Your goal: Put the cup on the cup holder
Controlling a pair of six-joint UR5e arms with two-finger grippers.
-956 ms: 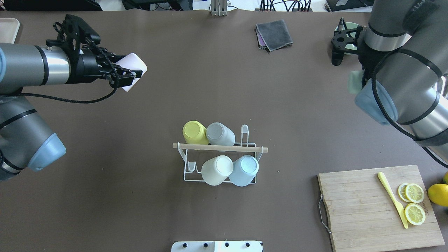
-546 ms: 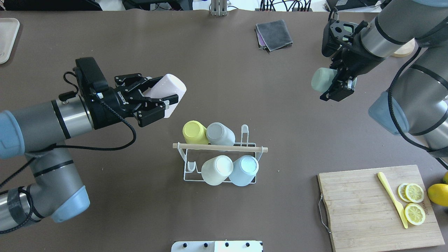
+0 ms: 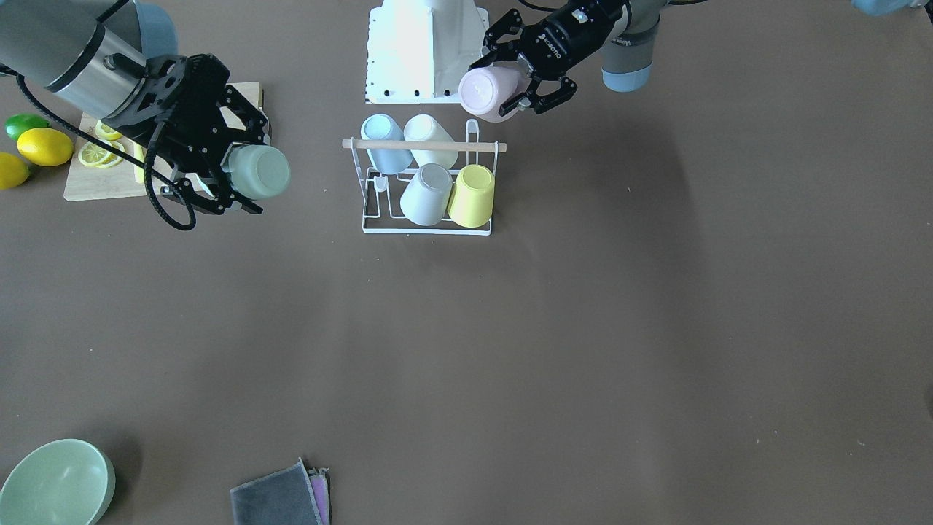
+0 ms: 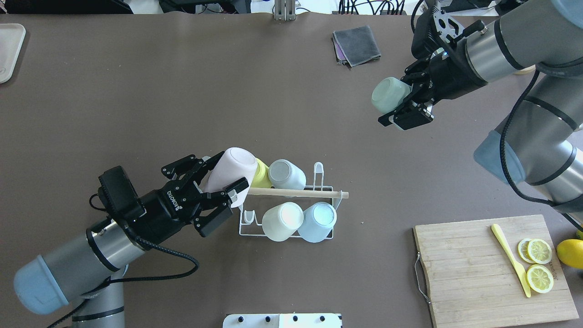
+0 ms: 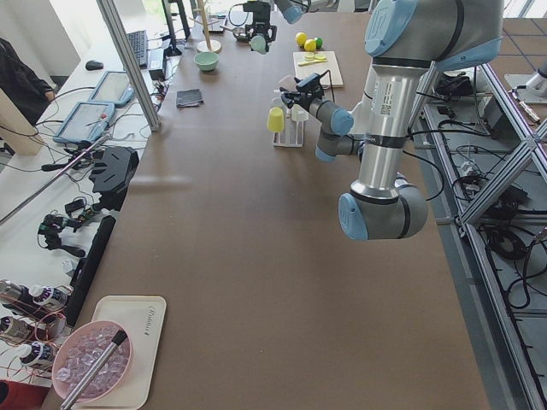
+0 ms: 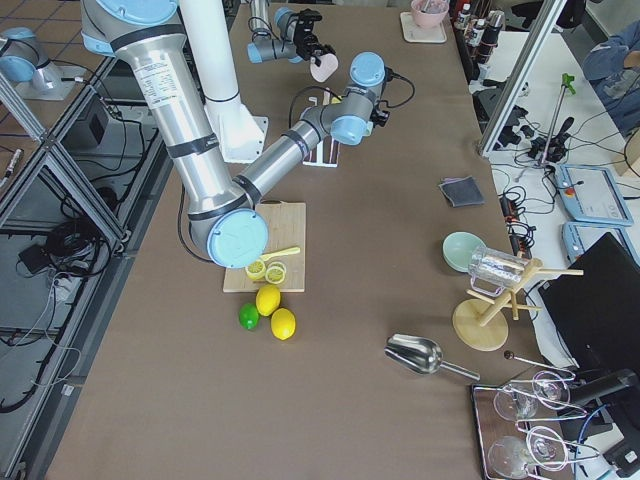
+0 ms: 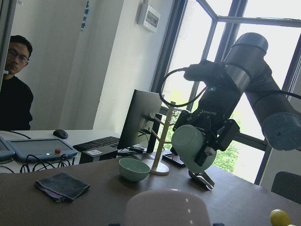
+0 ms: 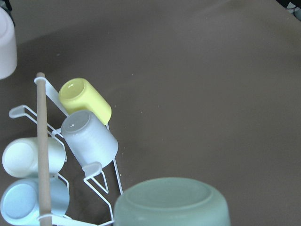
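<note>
Pink cup (image 4: 233,165) sits btwn the fingers of the left claw (image 4: 222,173), which is clamped on its sides. Its closed base points away from the wrist. The cup hangs in the air at the left end of the cup holder (image 4: 248,216), on the robot's side. In overhead view it overlaps the yellow cup (image 4: 261,178) and the tip of the wooden rod (image 4: 296,193); touching or not, can't tell. Green cup (image 4: 387,93) is gripped the same way by the right claw (image 4: 401,98), base outward. It's in the air over the far right of the worktop (image 4: 182,91), well apart from the holder.

Look: pink cup is v. pale, matte and plain, no handle, w/ a rounded base edge. Green one is pale mint, same shape. Holder is thin white wire w/ a rectangular base, upright loop prongs and the light rod across the top.

Count:
- 6 cups total. 4 are on the holder, tilted, mouths down on prongs: yellow, grey (image 4: 286,174), cream (image 4: 282,221), blue (image 4: 317,222). 1 more in each claw.
- 2 prongs bare: near-left and far-right in overhead view.
- 1 holder, 1 rod, 2 claws.
- Elsewhere: 1 chopping board (image 4: 464,255) w/ 3 lemon slices (image 4: 539,278) and 1 yellow knife (image 4: 510,259), 1 folded grey cloth (image 4: 357,44), 1 green bowl (image 3: 55,485).
</note>
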